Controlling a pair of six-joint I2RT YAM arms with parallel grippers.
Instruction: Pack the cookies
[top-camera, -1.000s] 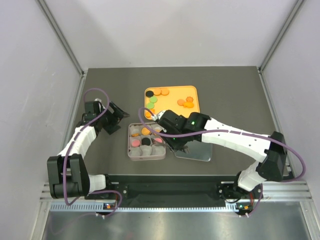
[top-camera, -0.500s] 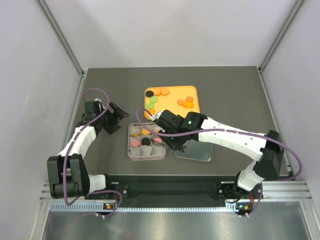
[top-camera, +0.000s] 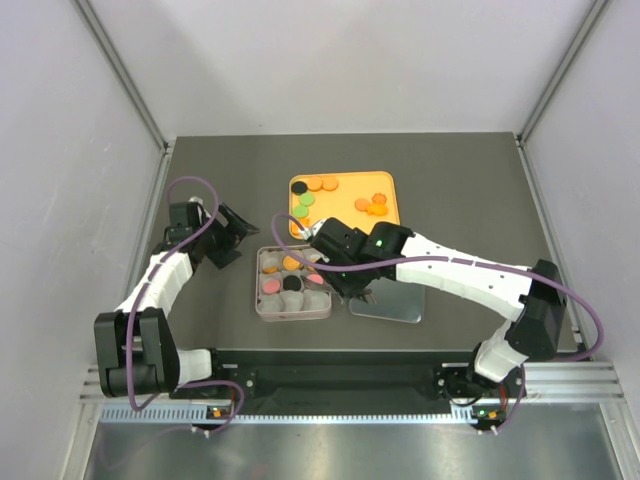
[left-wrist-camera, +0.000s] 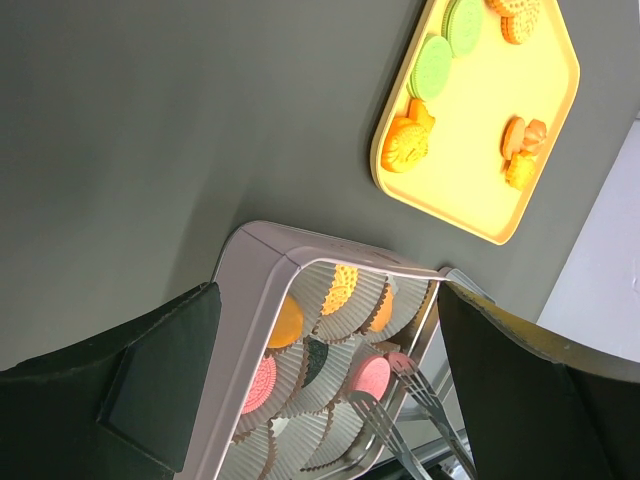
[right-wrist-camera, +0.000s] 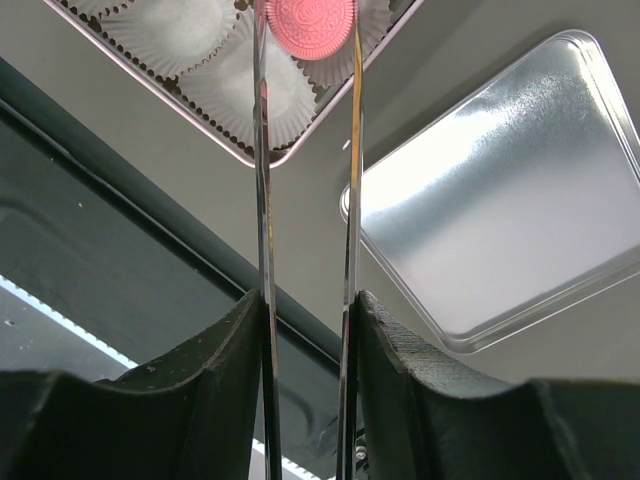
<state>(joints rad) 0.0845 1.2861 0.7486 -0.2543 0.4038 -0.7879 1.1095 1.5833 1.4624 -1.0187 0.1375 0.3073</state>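
At the left of the table, your left gripper (top-camera: 228, 238) hangs near the tin (top-camera: 292, 315), jaws wide apart with nothing between them. Its wrist camera looks across the tin's near corner. The tin sits at the front centre and is lined with white paper cups (right-wrist-camera: 170, 30). Several cups already have cookies (top-camera: 291, 263) in them: you can see orange ones along the far row, a black one in the middle and a pink one on the left side, while other cups are bare. Behind the tin and slightly to its right lies the orange tray (top-camera: 345, 222), apart from it. More cookies lie flat on the tray: a black one, orange ones and two green ones toward its left end, and a small orange cluster toward its right. Your right gripper (right-wrist-camera: 305, 320) reaches over the tin's right edge, its jaws clamped on a pair of thin metal tongs (right-wrist-camera: 262, 200). The tong tips pinch a pink cookie (right-wrist-camera: 311, 25) directly over a cup at the tin's right side. You cannot tell from these views whether it touches the paper. Just to the right of the tin, the silver lid (right-wrist-camera: 510, 210) lies flat on the table, close to the tin's edge, under the right arm.
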